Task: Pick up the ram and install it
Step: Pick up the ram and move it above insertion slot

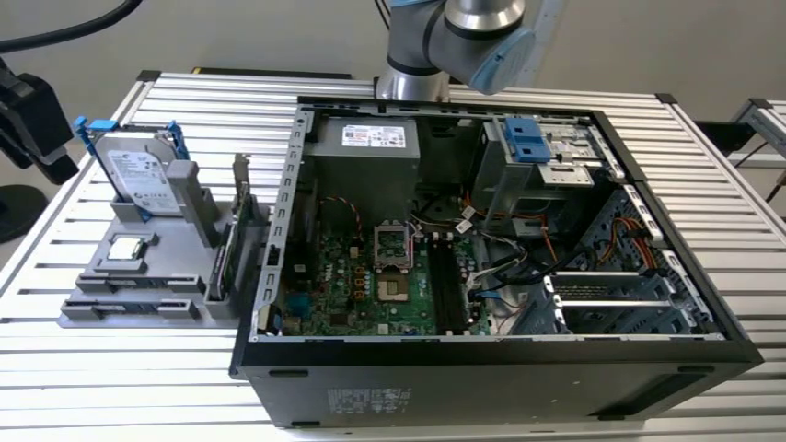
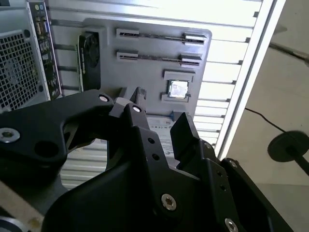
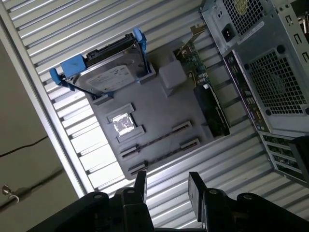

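Two ram sticks stand on edge in slots of the grey holder: one ram stick and a second beside it. They also appear as thin dark strips in the second wrist view and at the holder's front in the exterior view. My gripper hangs well above the holder, apart from the ram, open with nothing between its black fingers. The second wrist view shows the gripper the same way. The motherboard's long black memory slots lie inside the open computer case.
On the holder also stand a silver hard drive with blue rails, a processor chip and an expansion card next to the case's rear panel. The slatted metal table ends just beyond the holder, with floor below.
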`<state>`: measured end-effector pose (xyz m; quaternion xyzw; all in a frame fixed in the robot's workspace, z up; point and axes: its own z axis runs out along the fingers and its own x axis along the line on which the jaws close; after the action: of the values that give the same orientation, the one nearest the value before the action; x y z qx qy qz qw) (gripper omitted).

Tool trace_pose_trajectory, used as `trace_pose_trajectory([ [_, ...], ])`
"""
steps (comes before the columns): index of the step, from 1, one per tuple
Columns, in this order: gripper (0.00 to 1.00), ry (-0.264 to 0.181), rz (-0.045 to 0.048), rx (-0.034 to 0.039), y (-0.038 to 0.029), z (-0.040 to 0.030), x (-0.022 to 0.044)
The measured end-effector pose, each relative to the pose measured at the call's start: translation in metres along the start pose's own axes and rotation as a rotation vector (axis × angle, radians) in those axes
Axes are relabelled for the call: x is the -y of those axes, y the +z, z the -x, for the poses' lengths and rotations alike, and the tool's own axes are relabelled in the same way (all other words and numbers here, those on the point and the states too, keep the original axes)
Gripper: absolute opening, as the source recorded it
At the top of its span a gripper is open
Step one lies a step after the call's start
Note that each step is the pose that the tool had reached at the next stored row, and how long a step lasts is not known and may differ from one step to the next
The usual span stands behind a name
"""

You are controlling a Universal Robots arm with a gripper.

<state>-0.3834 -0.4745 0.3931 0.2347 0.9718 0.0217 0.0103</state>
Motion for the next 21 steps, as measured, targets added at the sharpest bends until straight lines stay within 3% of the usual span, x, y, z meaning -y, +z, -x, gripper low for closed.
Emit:
trace_pose_trajectory([
  [21, 1.00, 0.095, -0.0010, 0.0044, 0.0000, -0.0002, 0.0000],
])
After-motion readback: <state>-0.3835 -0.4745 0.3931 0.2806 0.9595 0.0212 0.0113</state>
